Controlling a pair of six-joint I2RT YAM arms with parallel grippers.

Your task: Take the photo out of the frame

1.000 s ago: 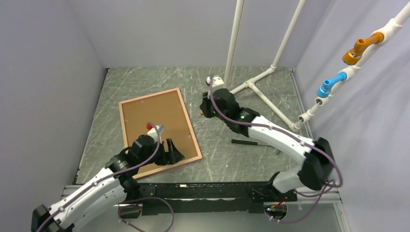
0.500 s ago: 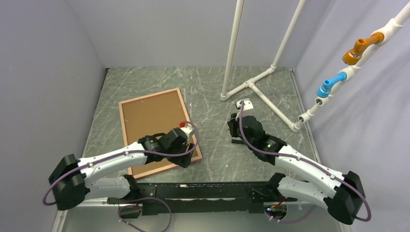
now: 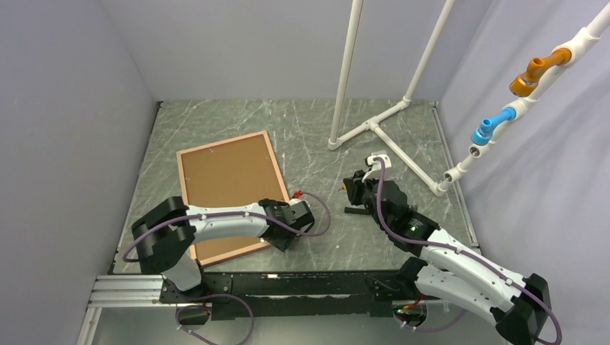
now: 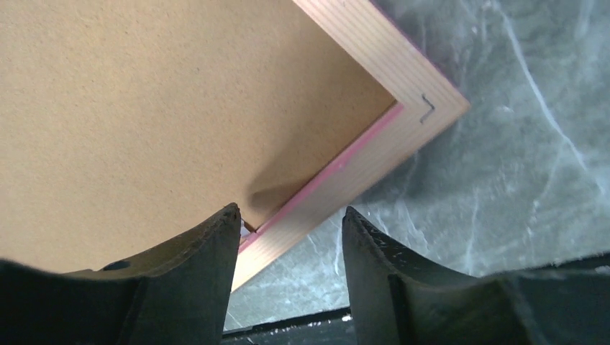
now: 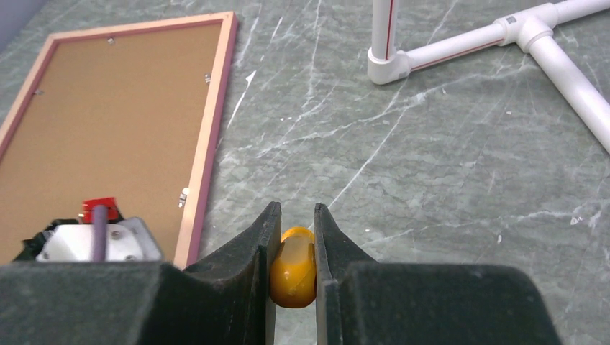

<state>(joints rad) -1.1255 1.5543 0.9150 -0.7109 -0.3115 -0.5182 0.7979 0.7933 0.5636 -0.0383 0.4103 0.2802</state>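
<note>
The pink frame [image 3: 280, 176] lies face down on the table with a brown backing board [image 3: 226, 180] filling it. The photo is hidden under that board. My left gripper [image 3: 284, 241] hangs over the frame's near right corner, open. In the left wrist view the frame's edge [image 4: 403, 122] runs between the fingers of the left gripper [image 4: 288, 210], one over the board [image 4: 144, 108], one over the table. My right gripper [image 5: 295, 208] is shut on a rounded orange handle [image 5: 293, 269], right of the frame [image 5: 216, 108] and above the table.
A white pipe stand [image 3: 374, 126] rises from the back of the table, with its foot bars [image 5: 532, 36] ahead of the right gripper. A dark tool [image 3: 360, 210] lies under the right arm. Pipes with orange and blue valves [image 3: 496, 126] run along the right wall.
My left gripper came down over the frame's near right corner, its jaws narrowing. My right arm pulled back from the pipe stand toward the near side, still holding the orange handle.
</note>
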